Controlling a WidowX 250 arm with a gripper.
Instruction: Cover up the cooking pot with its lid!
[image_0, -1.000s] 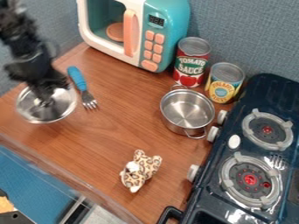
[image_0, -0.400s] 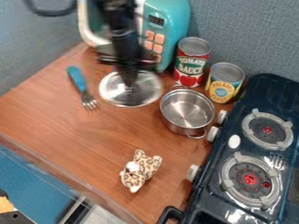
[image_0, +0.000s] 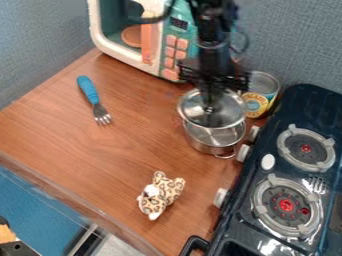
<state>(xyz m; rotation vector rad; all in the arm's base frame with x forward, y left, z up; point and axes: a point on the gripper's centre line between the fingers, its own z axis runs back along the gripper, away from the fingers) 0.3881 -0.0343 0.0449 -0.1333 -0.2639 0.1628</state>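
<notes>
The gripper (image_0: 209, 106) has carried the lid (image_0: 192, 108) across from beside the fork (image_0: 99, 111), past the microwave (image_0: 101, 36), to the pot (image_0: 210, 146); from here, the lid now overlaps the far part of the pot's opening.

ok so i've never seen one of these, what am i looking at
A fixed camera looks down at a slant on a brown wooden tabletop. The black machine entering from the top is a robot arm, and its black two-finger gripper holds a round silver metal lid. The lid is over part of a shiny metal pot, its near side uncovered; I can't tell whether they touch. Around them are a blue-handled metal fork, a spotted plush toy, a teal-and-white toy microwave, a yellow-labelled can and a dark toy stove.
</notes>
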